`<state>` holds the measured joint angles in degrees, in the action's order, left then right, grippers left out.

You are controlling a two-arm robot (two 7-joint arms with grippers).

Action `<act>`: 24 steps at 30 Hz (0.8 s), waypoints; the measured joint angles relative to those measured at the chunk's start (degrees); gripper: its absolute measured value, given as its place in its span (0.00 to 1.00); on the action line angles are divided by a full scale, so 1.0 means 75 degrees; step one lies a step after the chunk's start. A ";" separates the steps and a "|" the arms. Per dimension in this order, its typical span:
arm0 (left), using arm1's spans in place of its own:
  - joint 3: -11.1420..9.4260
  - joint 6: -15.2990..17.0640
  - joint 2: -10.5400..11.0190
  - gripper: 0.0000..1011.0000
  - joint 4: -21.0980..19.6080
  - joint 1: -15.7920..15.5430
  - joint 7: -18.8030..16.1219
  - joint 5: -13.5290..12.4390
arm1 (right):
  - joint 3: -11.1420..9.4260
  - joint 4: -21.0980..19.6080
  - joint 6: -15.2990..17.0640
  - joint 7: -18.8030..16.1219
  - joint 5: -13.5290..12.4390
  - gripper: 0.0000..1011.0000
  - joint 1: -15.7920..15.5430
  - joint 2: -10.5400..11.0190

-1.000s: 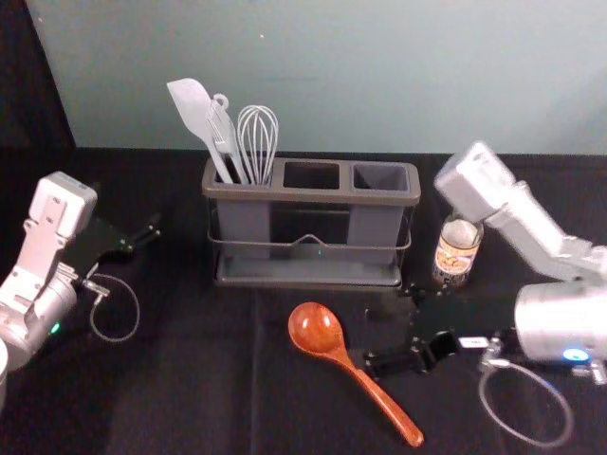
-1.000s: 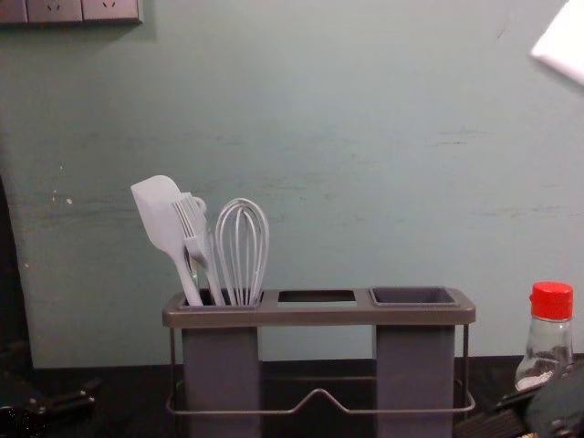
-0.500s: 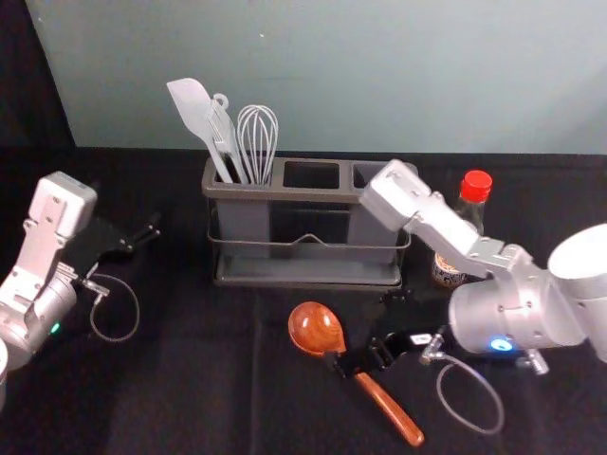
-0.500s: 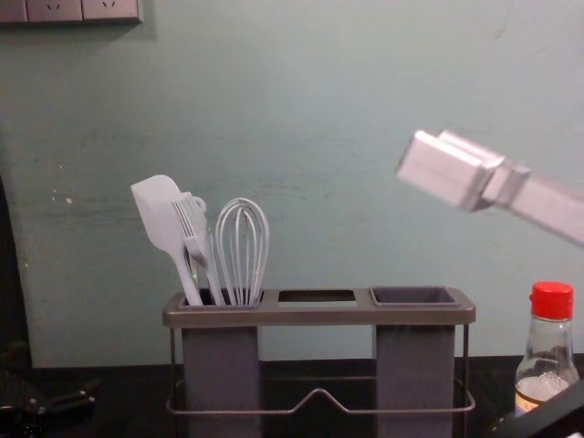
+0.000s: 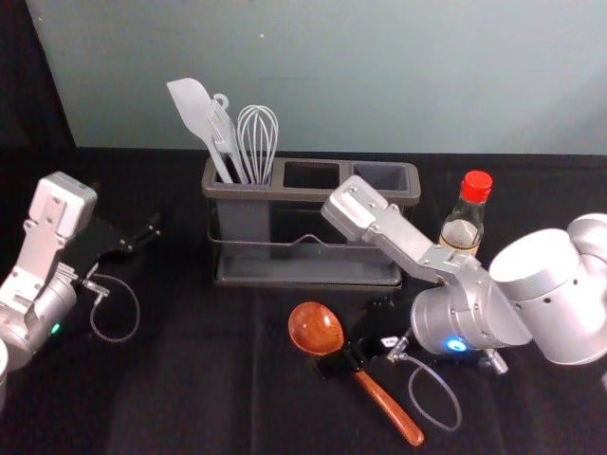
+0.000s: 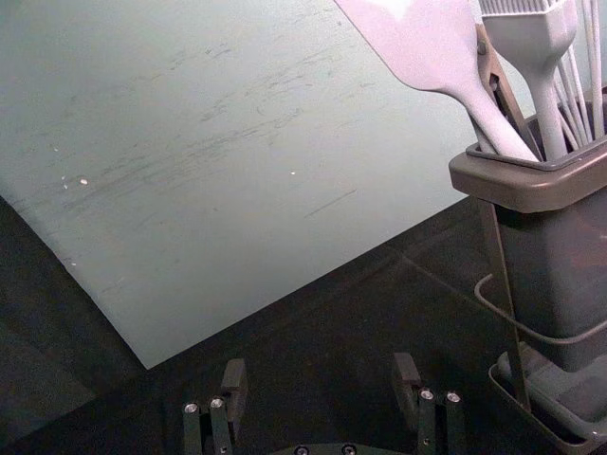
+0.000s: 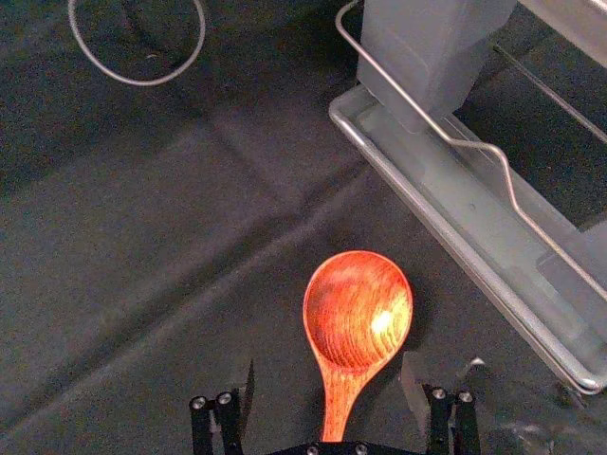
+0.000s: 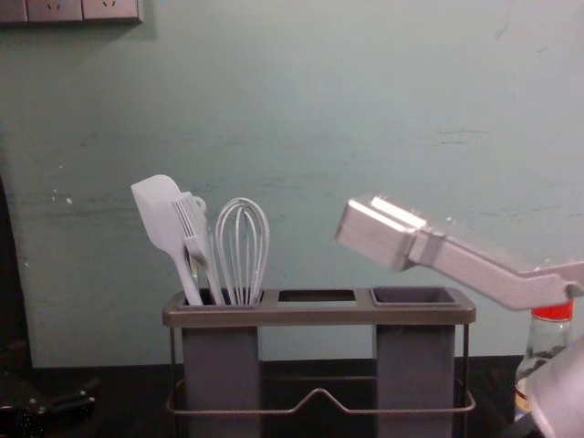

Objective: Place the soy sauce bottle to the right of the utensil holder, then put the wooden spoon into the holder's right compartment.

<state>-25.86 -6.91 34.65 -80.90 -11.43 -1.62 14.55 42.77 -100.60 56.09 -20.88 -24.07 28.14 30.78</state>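
Here we are — right gripper (image 5: 356, 335) spread open, wooden spoon (image 5: 316, 328) between its fingers, soy sauce bottle (image 5: 463, 227) beyond them, right of the utensil holder (image 5: 308, 194) — left gripper (image 5: 131, 210) parked open, left.

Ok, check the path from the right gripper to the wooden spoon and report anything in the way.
Nothing visible stands between the right gripper and the wooden spoon; in the right wrist view, the spoon's neck shows uncovered between the gripper's open fingers.
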 joint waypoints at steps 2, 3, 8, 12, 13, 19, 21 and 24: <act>0.0000 0.0000 0.0000 0.99 0.0000 0.0000 0.0000 0.0000 | 0.0022 0.0129 0.0009 0.0015 0.0073 0.99 0.0021 -0.0122; 0.0000 0.0000 0.0000 0.99 0.0000 0.0000 0.0000 0.0000 | 0.0024 0.0168 0.0011 0.0026 0.0093 0.99 0.0026 -0.0157; 0.0000 0.0000 0.0000 0.99 0.0000 0.0000 0.0000 0.0000 | 0.0014 0.0384 0.0014 0.0095 0.0205 0.99 0.0037 -0.0381; 0.0000 0.0000 0.0000 0.99 0.0000 0.0000 0.0000 0.0000 | 0.0025 0.0571 -0.0006 0.0156 0.0345 0.99 0.0060 -0.0560; 0.0000 0.0000 0.0000 0.99 0.0000 0.0000 0.0000 0.0000 | 0.0027 0.0600 -0.0010 0.0168 0.0368 0.99 0.0062 -0.0587; 0.0000 0.0000 0.0000 0.99 0.0000 0.0000 0.0000 0.0000 | 0.0045 0.0796 -0.0027 0.0194 0.0547 0.99 0.0089 -0.0760; 0.0000 0.0000 0.0000 0.99 0.0000 0.0000 0.0000 0.0000 | 0.0047 0.0836 -0.0033 0.0203 0.0588 0.99 0.0093 -0.0796; 0.0000 0.0000 0.0000 0.99 0.0000 0.0000 0.0000 0.0000 | 0.0056 0.0910 -0.0057 0.0226 0.0679 0.99 0.0105 -0.0859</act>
<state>-25.86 -6.91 34.65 -80.90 -11.43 -1.62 14.55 43.19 -93.78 55.66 -19.18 -18.98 28.93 24.33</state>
